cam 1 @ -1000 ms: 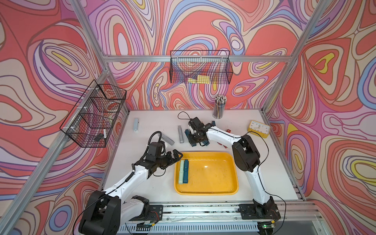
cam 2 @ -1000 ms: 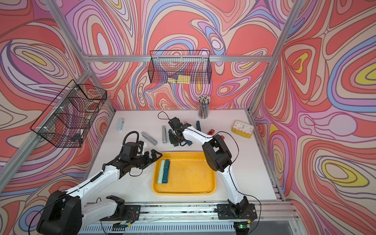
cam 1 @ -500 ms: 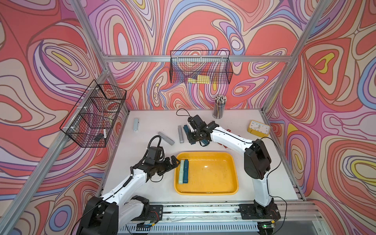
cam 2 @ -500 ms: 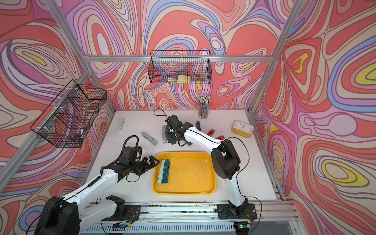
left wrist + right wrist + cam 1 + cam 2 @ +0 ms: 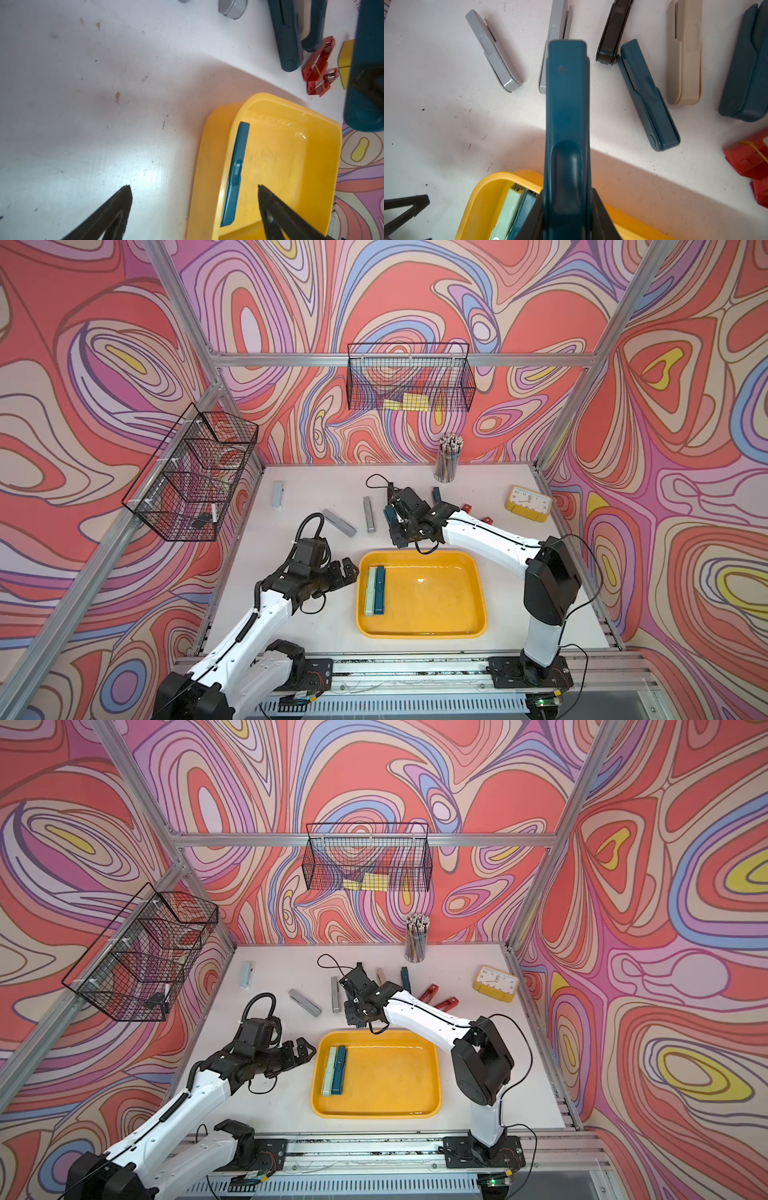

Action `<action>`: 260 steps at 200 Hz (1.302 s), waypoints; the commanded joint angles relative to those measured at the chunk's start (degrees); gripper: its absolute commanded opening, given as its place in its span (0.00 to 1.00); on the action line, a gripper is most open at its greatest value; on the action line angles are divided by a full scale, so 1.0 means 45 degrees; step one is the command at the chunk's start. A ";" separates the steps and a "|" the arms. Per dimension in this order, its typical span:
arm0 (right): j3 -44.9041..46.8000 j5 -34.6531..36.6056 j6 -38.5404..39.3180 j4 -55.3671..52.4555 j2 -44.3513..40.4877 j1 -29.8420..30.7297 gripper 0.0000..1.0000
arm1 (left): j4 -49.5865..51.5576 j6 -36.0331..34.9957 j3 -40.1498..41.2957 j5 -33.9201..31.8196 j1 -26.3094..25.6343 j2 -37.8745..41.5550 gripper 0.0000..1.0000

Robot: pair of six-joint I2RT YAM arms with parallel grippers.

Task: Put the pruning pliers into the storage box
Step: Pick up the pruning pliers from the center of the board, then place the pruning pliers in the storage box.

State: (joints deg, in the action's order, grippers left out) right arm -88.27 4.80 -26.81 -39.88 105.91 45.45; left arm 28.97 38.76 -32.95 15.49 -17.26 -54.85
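The yellow storage box (image 5: 420,634) (image 5: 376,1112) lies at the front middle of the table. A pale green pruning plier (image 5: 370,591) and a teal one (image 5: 379,588) lie side by side along its left wall. My right gripper (image 5: 395,526) (image 5: 566,207) hangs over the box's far rim, shut on another teal pruning plier (image 5: 566,104). My left gripper (image 5: 347,570) (image 5: 194,187) is open and holds nothing, just left of the box. More pruning pliers lie beyond the box: grey (image 5: 494,52), black (image 5: 612,33), teal (image 5: 648,95), beige (image 5: 685,56), red (image 5: 428,993).
A yellow clock (image 5: 528,504) stands at the back right and a cup of pencils (image 5: 448,458) at the back wall. Wire baskets hang on the back wall (image 5: 409,383) and the left wall (image 5: 191,477). A pale grey plier (image 5: 277,494) lies far left.
My right arm's elbow has swung out to the right while its gripper carried the teal plier slightly nearer the box. My left gripper has drawn back a little from the box, still open.
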 commanded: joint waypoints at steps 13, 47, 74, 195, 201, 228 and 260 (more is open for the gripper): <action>0.0808 0.0593 -0.0706 0.0102 -0.0898 0.0323 0.00 | 0.1550 -0.0524 -0.0488 -0.1267 0.0051 0.0256 0.97; 0.1421 0.0752 -0.1078 0.0114 -0.1731 0.0525 0.00 | 0.2007 -0.0314 -0.0660 -0.1715 0.0058 -0.0131 0.97; 0.1901 0.0954 -0.1428 0.0109 -0.2173 0.0763 0.00 | 0.1988 -0.0216 -0.0716 -0.1633 0.0058 -0.0827 0.96; 0.3810 0.2336 -0.4010 0.0154 -0.3771 0.2395 0.00 | 0.0795 -0.0889 -0.0161 -0.1928 0.0053 -0.1155 0.99; 0.3894 0.2453 -0.4192 0.0138 -0.3825 0.2553 0.00 | 0.0743 -0.0908 -0.0122 -0.1858 0.0052 -0.1114 0.99; 0.4338 0.2825 -0.4824 0.0150 -0.3948 0.3120 0.00 | 0.0550 -0.0975 0.0130 -0.1745 -0.0028 -0.0774 0.99; 0.4256 0.3094 -0.5286 0.0101 -0.3776 0.3710 0.00 | 0.0536 -0.0955 0.0254 -0.1966 -0.0164 -0.0535 0.99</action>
State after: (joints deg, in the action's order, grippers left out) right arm -68.77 15.62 -47.57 -39.94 89.58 60.53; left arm 32.27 35.22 -32.64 7.75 -17.37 -58.26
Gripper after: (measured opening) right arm 0.294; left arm 0.992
